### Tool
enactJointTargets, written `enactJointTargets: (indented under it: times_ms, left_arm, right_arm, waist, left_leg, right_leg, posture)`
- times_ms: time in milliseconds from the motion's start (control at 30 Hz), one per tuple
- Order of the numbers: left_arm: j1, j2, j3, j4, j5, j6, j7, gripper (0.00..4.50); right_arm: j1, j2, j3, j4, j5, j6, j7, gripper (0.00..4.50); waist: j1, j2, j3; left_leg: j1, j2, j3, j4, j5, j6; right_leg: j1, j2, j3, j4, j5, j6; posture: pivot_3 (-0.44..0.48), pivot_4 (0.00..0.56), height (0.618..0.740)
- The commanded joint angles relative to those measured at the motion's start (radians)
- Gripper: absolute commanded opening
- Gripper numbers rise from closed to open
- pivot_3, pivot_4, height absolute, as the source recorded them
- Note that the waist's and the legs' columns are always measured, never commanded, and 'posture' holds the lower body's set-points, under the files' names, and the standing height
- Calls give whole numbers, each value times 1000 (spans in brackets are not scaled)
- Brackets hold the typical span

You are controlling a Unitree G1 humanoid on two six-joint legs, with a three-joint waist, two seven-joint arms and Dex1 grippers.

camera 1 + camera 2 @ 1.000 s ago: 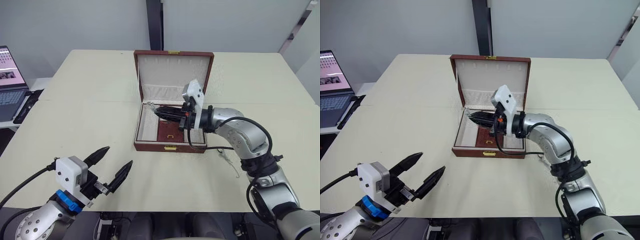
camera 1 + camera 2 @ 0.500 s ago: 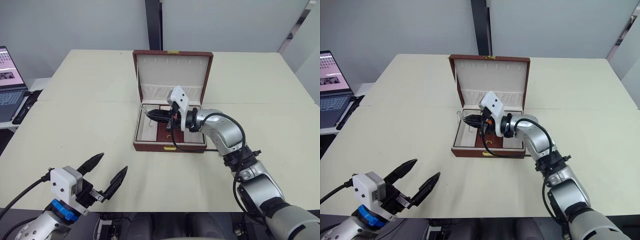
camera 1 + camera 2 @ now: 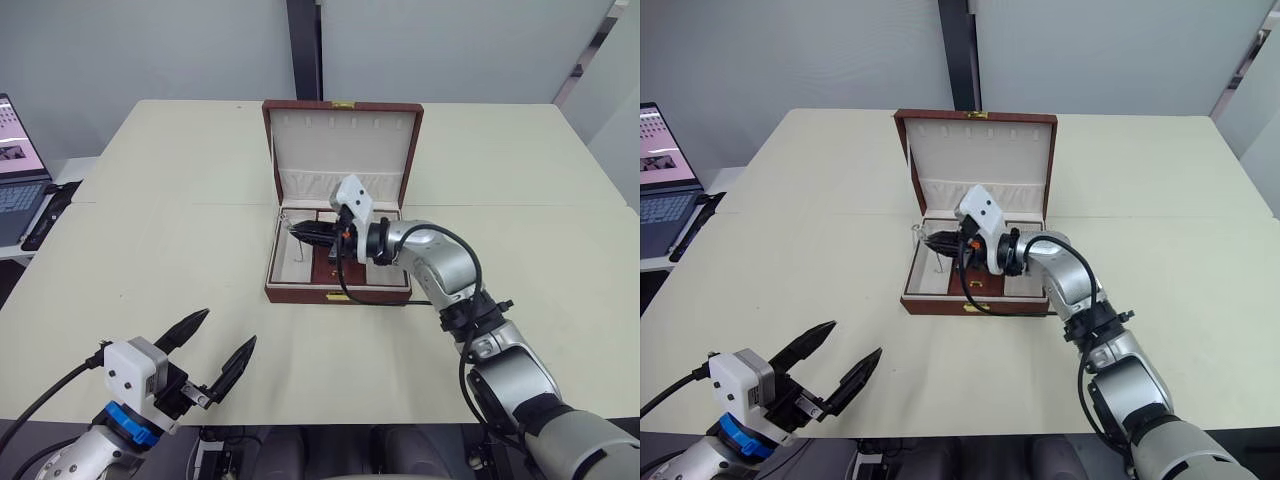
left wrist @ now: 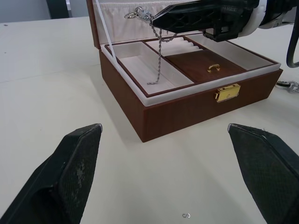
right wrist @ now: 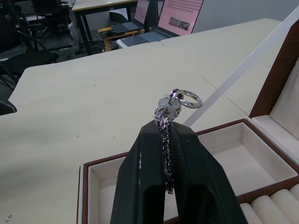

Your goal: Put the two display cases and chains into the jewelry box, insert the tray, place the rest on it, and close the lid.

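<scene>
The brown jewelry box stands open at the table's middle, its lid upright. A cream-lined tray with compartments sits inside it. My right gripper reaches in from the right and is shut on a silver chain with a ring end. The chain hangs down into the tray's left compartment. My left gripper is open and empty, low over the table's near left, well short of the box. The display cases are out of view.
Another bit of silver chain lies on the table just right of the box. A tiny ring lies on the table in front of the box. A laptop sits on a side desk at far left.
My right gripper has carried the chain slightly leftward and down, still over the box's left compartment. My left gripper has sunk slightly toward the near edge.
</scene>
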Motion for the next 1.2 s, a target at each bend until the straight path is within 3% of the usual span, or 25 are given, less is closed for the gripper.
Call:
enactJointTargets:
  times_ms: [33, 400, 567, 800, 1200]
  left_arm:
    - [-11, 17, 7, -37, -26, 21, 11, 4500]
    - [-81, 58, 9, -88, -66, 123, 61, 4500]
    - [-149, 109, 35, -63, -128, 214, 77, 4500]
    - [-293, 263, 127, 90, -220, 321, -1, 4500]
    - [-432, 481, 281, 400, -198, 345, -197, 4500]
  right_arm:
    - [-20, 10, -36, -25, 8, -5, -7, 1327]
    - [-2, -9, -62, -69, 22, 15, 9, 4443]
    - [33, -68, -92, -112, 37, 14, 43, 4443]
    - [172, -294, -227, -229, 102, -18, 164, 4443]
    - [472, -618, -485, -271, 137, -40, 220, 4443]
  waist:
    - [0, 0, 0]
    - [0, 0, 0]
    - [3, 0, 0]
    - [12, 1, 2]
    - [10, 2, 4]
  left_leg:
    - [0, 0, 0, 0, 0, 0]
    - [0, 0, -1, 0, 0, 0]
    - [0, 0, -1, 0, 0, 0]
    - [-1, 0, -2, 0, 0, 0]
    - [-1, 0, -1, -1, 0, 0]
  right_leg:
    - [0, 0, 0, 0, 0, 0]
    - [0, 0, 0, 0, 0, 0]
    - [0, 0, -1, 0, 0, 0]
    - [0, 0, -2, 0, 0, 0]
    - [0, 0, -1, -2, 0, 0]
  posture:
    - [0, 150, 740]
    - [0, 150, 740]
    - [0, 150, 740]
    - [0, 150, 740]
    - [0, 150, 740]
